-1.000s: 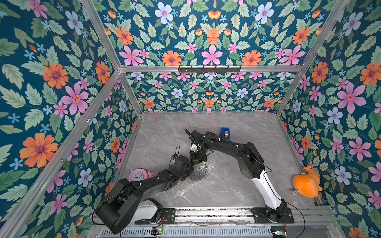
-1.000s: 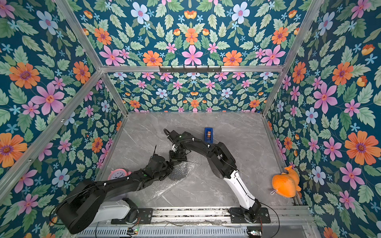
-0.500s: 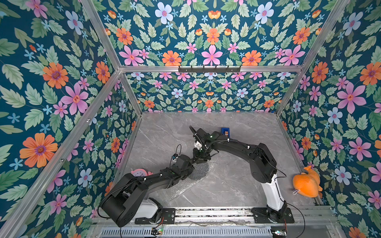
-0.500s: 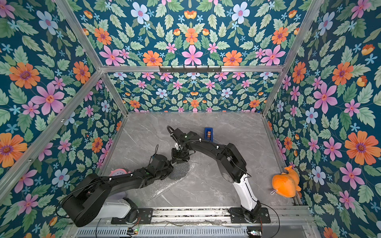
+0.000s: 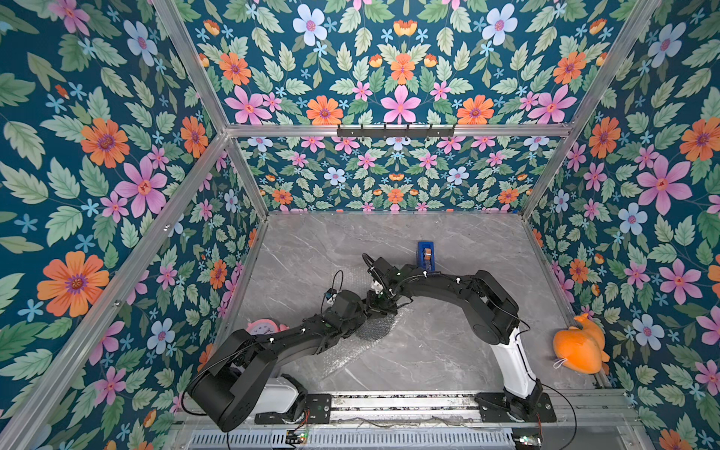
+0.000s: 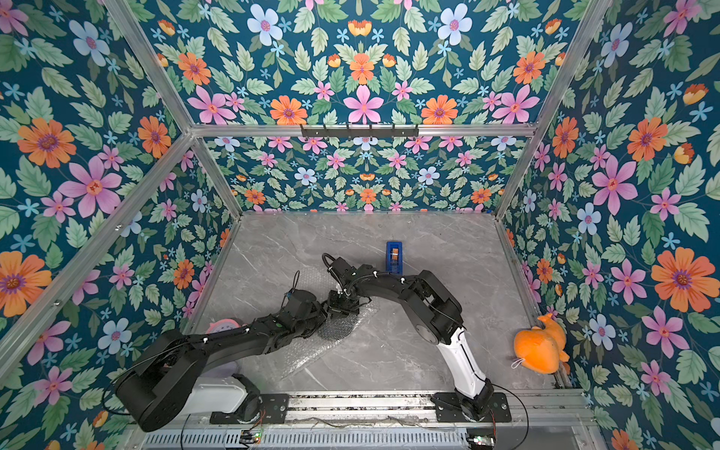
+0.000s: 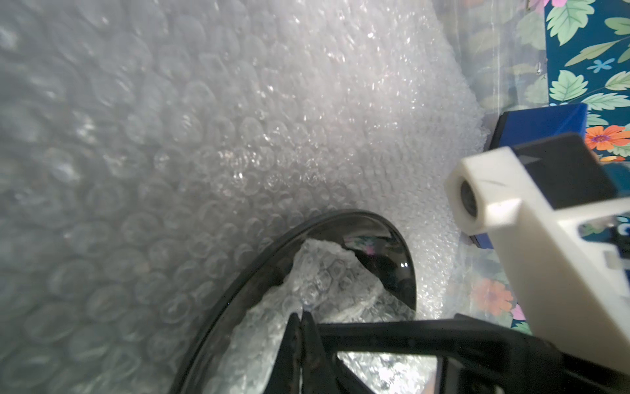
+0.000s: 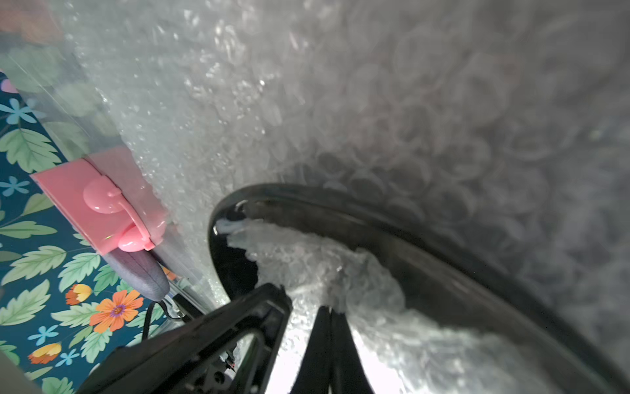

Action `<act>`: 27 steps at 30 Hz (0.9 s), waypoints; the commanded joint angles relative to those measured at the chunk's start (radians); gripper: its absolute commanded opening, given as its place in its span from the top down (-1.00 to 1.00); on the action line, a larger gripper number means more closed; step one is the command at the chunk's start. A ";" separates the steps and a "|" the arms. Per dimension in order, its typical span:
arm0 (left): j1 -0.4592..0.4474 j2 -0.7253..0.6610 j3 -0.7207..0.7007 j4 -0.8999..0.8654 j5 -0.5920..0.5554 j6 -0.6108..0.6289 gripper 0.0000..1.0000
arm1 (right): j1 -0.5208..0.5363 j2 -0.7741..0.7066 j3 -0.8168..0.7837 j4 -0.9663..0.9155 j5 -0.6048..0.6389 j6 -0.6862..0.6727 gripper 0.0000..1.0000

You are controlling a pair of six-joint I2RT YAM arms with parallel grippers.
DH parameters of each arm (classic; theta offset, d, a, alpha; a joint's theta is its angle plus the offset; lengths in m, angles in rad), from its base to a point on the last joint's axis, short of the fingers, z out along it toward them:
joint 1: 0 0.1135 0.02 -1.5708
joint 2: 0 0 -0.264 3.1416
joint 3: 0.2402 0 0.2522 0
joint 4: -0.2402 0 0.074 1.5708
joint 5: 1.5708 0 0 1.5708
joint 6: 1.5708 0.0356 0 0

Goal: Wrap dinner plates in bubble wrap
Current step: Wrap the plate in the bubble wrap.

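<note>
Two closed grippers meet over the plate [image 7: 388,262]: left gripper [image 7: 301,319] and right gripper [image 8: 330,312] each pinch a bunched fold of bubble wrap [image 7: 238,136] lying on it, and more wrap rises just beyond. Past the left gripper sits the tape dispenser [image 7: 542,126] — past the right, the pink clock [image 8: 99,201].

1. In both top views the plate [image 5: 376,330] [image 6: 338,328] is only a dark patch under the bubble wrap [image 5: 343,360] [image 6: 300,352], partly covered by the left arm [image 5: 296,343]
2. In the left wrist view the plate [image 7: 392,227] runs off the frame's edge, and the bubble wrap nearest the lens is blurred
3. In the right wrist view the plate [image 8: 443,269] is likewise cut by the frame
4. The left gripper [image 7: 301,319] and right gripper [image 8: 330,312] hold their tips close together at a fold; whether film is caught between them cannot be told
5. The pink clock [image 5: 260,328] is half hidden behind the left arm
</note>
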 commanded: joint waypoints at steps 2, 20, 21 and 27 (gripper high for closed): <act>0.042 -0.017 0.109 -0.144 -0.064 0.098 0.64 | 0.002 0.019 -0.050 -0.025 0.083 0.041 1.00; 0.454 0.479 0.679 -0.422 0.004 0.398 -0.04 | -0.002 0.010 -0.073 -0.011 0.098 0.054 1.00; 0.455 0.499 0.685 -0.424 0.010 0.401 -0.03 | -0.002 0.010 -0.073 -0.010 0.099 0.055 1.00; 0.455 0.588 0.736 -0.475 -0.008 0.413 0.00 | -0.003 0.011 -0.077 0.001 0.096 0.055 1.00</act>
